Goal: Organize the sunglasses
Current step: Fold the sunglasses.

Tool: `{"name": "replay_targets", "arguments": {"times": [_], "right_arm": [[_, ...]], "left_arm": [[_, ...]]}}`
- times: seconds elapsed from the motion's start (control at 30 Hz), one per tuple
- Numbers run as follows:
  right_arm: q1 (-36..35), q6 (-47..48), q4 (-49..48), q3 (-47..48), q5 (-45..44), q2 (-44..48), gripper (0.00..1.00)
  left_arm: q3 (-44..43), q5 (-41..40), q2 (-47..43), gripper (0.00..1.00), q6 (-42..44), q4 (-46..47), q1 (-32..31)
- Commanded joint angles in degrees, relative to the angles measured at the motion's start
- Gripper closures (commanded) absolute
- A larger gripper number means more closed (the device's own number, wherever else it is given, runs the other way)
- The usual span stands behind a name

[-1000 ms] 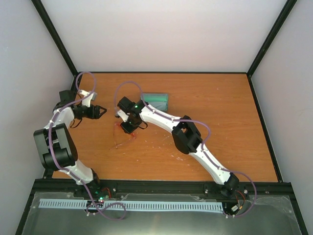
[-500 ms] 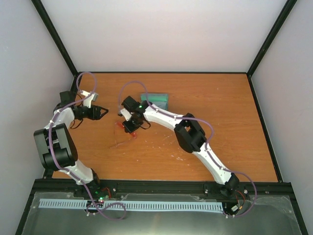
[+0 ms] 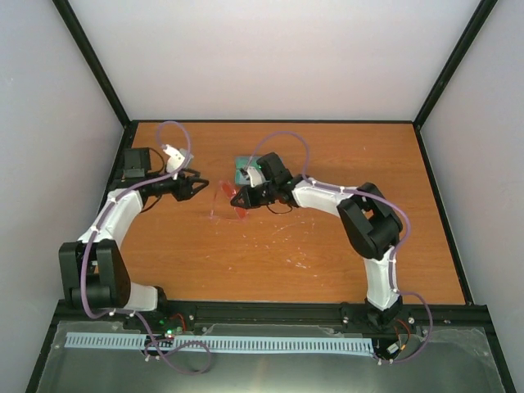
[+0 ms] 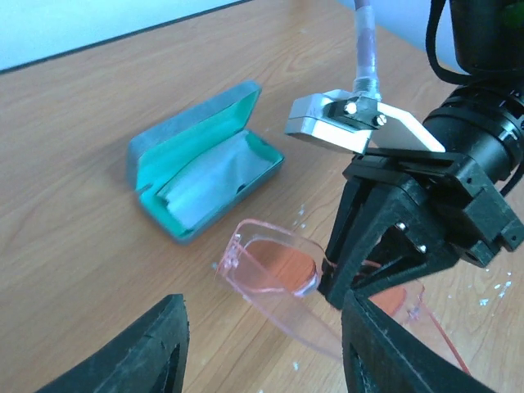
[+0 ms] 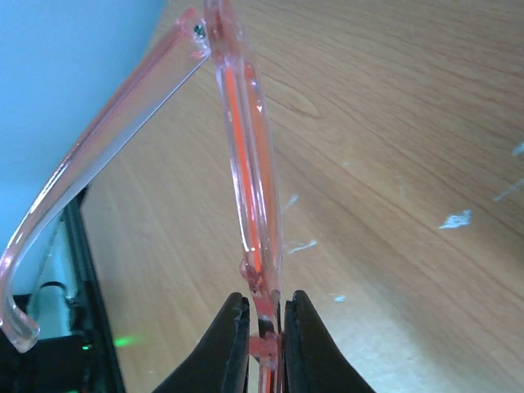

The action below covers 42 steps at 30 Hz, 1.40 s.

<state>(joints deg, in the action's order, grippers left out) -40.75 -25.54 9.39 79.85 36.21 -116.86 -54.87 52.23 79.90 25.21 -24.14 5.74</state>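
The right gripper (image 5: 264, 315) pinches the sunglasses (image 5: 246, 164) at the bridge, just ahead of the left gripper (image 4: 262, 352), whose jaws are spread. Likely best: hold the frame steady, close gently on one temple; the open case (image 4: 192, 135) lies beyond.

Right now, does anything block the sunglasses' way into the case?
Nothing between them, but a pale cloth lies inside the open grey-blue, green-lined case; the right end effector holds the pink clear-framed sunglasses.
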Motion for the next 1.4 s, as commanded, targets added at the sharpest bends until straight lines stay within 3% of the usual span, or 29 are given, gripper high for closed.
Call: {"name": "replay_targets", "arguments": {"times": [0.0,0.27,0.63,0.73,0.83,0.93,1.07,1.13,1.27,1.37], "right_arm": [[-0.3,-7.5,-18.9,-7.0,3.3,6.6,0.95],[0.3,-12.1,-29.1,-12.7,5.9,11.8,0.95],[1.1,-29.8,-57.7,-16.2,14.6,10.3,0.92],[1.5,-32.8,-61.3,-16.9,14.7,9.4,0.92],[2.7,-31.0,-57.1,-19.2,11.0,10.9,0.94],[3.9,-20.2,-40.7,-18.9,4.4,15.1,0.93],[5.3,-9.9,-20.5,-16.4,-5.0,19.4,0.93],[5.7,-6.9,-15.0,-14.5,-8.3,20.2,0.93],[5.8,-4.7,-10.4,-11.8,-12.3,19.2,0.93],[5.8,-4.9,-10.4,-10.4,-13.1,17.9,0.93]], "left_arm": [[-0.5,-0.1,-0.5,0.48,-4.5,6.5,-5.3],[-0.9,-0.9,2.4,0.49,-8.2,10.2,-10.7],[1.2,0.0,5.5,0.48,-8.2,13.2,-13.5],[0.6,-0.5,6.4,0.48,-8.0,13.0,-15.0],[0.0,-3.0,5.4,0.45,-8.7,13.1,-15.0],[1.2,-9.4,2.2,0.38,-10.6,16.8,-14.5],[2.5,-12.3,-0.2,0.38,-14.0,19.6,-12.2],[2.9,-11.9,-0.4,0.45,-15.3,20.2,-11.2],[3.7,-5.9,-1.1,0.75,-15.2,20.2,-11.0],[4.1,0.0,-1.1,0.83,-14.5,19.0,-11.9]]}}
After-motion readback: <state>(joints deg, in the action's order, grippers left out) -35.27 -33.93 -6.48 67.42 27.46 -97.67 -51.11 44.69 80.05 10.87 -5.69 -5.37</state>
